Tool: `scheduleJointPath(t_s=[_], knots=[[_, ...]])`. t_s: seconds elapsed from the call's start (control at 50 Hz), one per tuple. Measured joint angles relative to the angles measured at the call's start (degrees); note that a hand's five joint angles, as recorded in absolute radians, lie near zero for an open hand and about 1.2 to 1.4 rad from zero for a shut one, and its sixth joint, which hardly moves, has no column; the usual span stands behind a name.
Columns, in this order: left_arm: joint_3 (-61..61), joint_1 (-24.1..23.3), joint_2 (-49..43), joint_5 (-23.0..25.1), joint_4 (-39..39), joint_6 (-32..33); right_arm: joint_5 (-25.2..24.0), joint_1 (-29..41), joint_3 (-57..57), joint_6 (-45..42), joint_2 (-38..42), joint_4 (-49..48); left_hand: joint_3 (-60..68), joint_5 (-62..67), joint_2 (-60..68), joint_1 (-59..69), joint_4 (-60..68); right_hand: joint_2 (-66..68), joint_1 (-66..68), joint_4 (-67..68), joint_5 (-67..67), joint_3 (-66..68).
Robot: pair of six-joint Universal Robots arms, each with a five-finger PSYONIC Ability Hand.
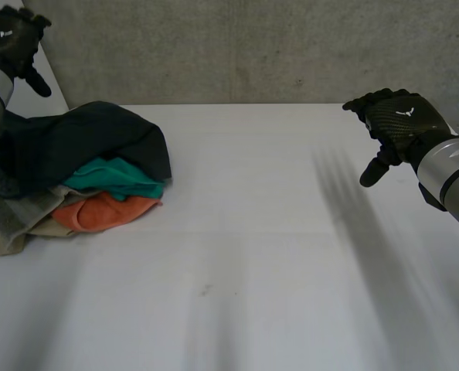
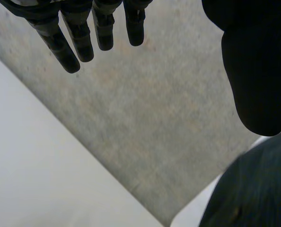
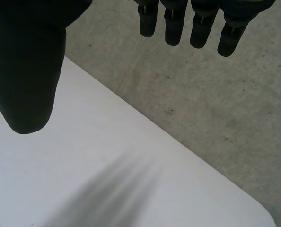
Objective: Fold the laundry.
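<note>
Several unfolded pieces form the laundry pile (image 1: 83,182) at the left side of the desk (image 1: 276,255): a dark garment (image 1: 98,143) on top, a teal cloth (image 1: 113,178) and an orange cloth (image 1: 106,210) beneath it, and a grey towel (image 1: 13,220) nearest me. My left hand (image 1: 9,39) hangs above the pile's far side, fingers straight and empty. My right hand (image 1: 396,124) hovers well apart over bare desk, fingers relaxed, grasping nothing. I judge that no fold has begun; every piece is left to do.
</note>
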Motion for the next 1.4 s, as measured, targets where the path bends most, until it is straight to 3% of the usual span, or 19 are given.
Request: scheduleJointPath(t_s=[0.1,0.34,0.54,0.6,0.66,0.68,0.74,0.82,0.94,1.12,1.32,1.38,1.4], knots=[[-0.78,-0.88,3.58,0.58,-3.32,-0.05,-0.23,0.04,0.00,-0.08,0.28,0.05,0.00,0.01,0.00,0.00,0.00,0.00,0.00,0.00,0.00,0.00],[0.13,-0.95,5.17,1.13,-25.22,-0.21,-0.12,-0.06,0.04,-0.16,0.66,0.15,0.00,0.01,0.02,0.05,0.08,0.00,0.00,0.00,0.00,0.00],[-0.22,0.64,-1.62,0.22,-26.30,-0.07,-0.06,0.21,0.78,-0.65,1.12,0.32,0.18,0.16,0.26,0.36,0.31,0.00,0.00,0.00,0.00,0.00],[0.01,1.18,-3.48,0.30,-24.56,-0.07,-0.07,0.12,1.25,-1.04,1.12,0.29,9.22,8.98,10.63,11.70,9.98,0.00,0.00,0.00,0.00,0.00],[0.58,1.52,-4.98,0.44,-22.84,-0.11,-0.07,-0.12,1.75,-1.48,1.06,0.16,40.70,37.57,42.39,41.66,41.84,0.00,0.00,0.00,0.00,0.00],[0.75,1.50,-5.10,0.35,-22.60,-0.14,-0.08,-0.19,1.81,-1.55,1.03,0.12,47.67,43.78,48.27,46.05,48.49,0.00,0.00,0.00,0.00,0.00],[1.38,1.09,-4.31,-0.70,-22.15,-0.39,-0.11,-0.51,1.88,-1.67,0.78,0.03,53.78,51.36,55.21,50.69,55.92,0.00,0.01,0.00,0.00,0.00],[1.80,-0.82,0.85,-2.74,-21.04,-2.20,-0.09,-1.16,1.78,-1.68,0.09,-0.03,53.79,51.51,55.83,50.98,55.98,0.00,0.00,0.00,0.00,0.00],[0.59,-6.69,12.08,-2.81,-14.58,-10.47,-0.09,-2.48,1.25,-1.54,-0.56,-0.09,55.02,53.49,56.66,53.29,56.80,0.00,0.00,0.00,0.00,0.00],[-6.60,-20.94,21.81,-1.31,-4.61,-26.70,0.09,-5.87,-0.81,-0.72,-0.68,0.22,55.35,54.32,56.87,53.66,57.08,0.00,0.00,0.00,0.00,0.00],[-14.31,-37.93,15.39,-2.70,2.40,-35.69,0.46,-8.46,-2.37,0.64,0.01,0.65,55.35,54.32,56.86,53.66,57.18,0.00,0.00,0.00,0.00,0.00],[-15.63,-42.01,10.78,-1.56,3.33,-36.53,0.49,-8.63,-2.55,0.60,0.55,0.66,51.33,50.65,52.18,50.96,52.33,0.00,0.00,0.00,0.00,0.00],[-15.97,-43.34,8.86,-0.84,3.29,-36.64,0.52,-8.65,-2.58,0.58,0.67,0.66,43.89,43.31,43.41,42.73,44.72,0.00,0.00,0.00,0.00,0.00]])
